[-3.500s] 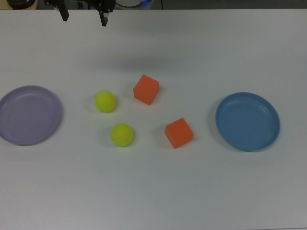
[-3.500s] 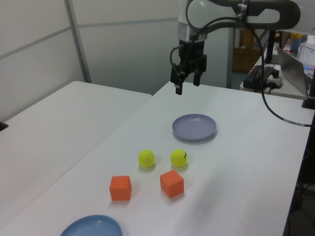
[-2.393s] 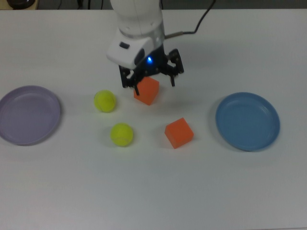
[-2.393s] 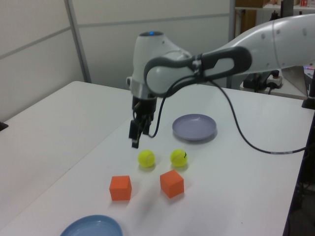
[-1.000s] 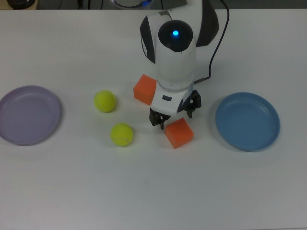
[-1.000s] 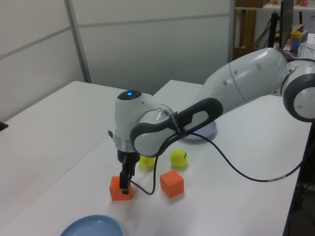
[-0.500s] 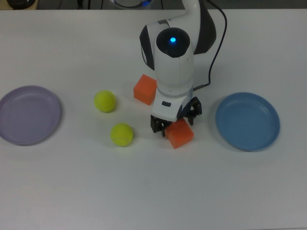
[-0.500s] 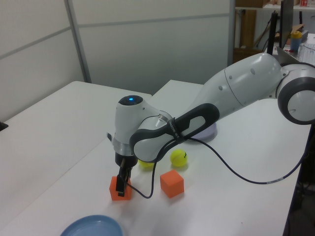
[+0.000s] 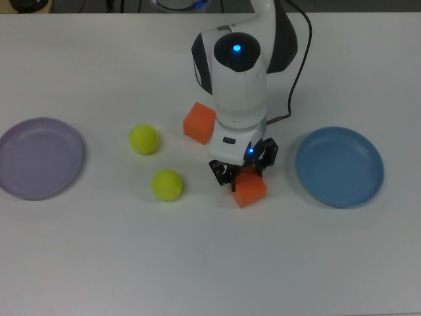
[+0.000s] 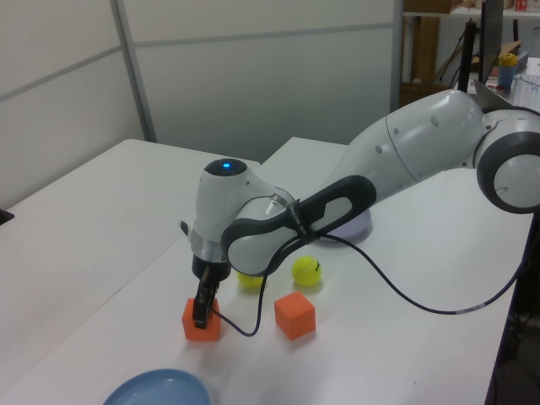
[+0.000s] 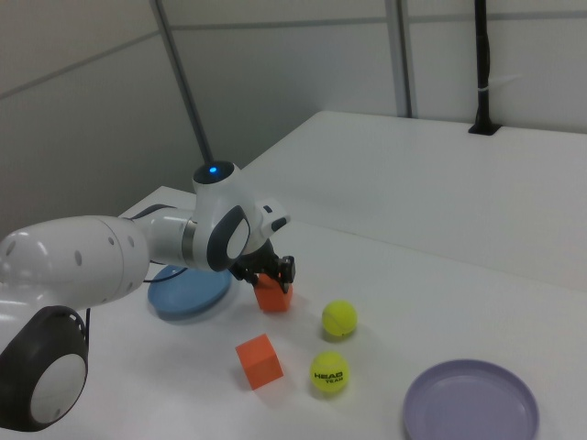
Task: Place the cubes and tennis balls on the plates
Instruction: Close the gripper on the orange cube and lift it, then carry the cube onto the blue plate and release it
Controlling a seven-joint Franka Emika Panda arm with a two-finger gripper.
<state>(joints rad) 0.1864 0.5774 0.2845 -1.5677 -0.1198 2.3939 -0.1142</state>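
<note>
In the top view, the black two-finger gripper (image 9: 242, 172) sits low over the matte orange cube (image 9: 249, 189) nearest the round blue rimmed plate (image 9: 339, 166), its fingers straddling the cube's upper part and apparently pinching it. A second matte orange cube (image 9: 199, 123) lies partly hidden behind the white arm. Two fuzzy yellow-green tennis balls (image 9: 144, 139) (image 9: 167, 185) rest on the white table (image 9: 210, 263) between the arm and the pale lavender round plate (image 9: 39, 158); both plates are empty.

In the left view, the gripper (image 10: 201, 314) is down on the near cube (image 10: 199, 325), which seems to be just lifted off the table just beyond the blue plate's rim (image 10: 160, 387). The other cube (image 10: 294, 315) stands apart on the left view's right.

In the right view, the gripper (image 11: 268, 272) clasps the cube (image 11: 272, 295) beside the blue plate (image 11: 188, 291), while the lavender plate (image 11: 471, 401) lies well apart.

The step in hand looks like the grasp of the first cube. The next move would call for a firm hold, a lift clear of the table, a short carry over the blue plate and a gentle release inside its rim.
</note>
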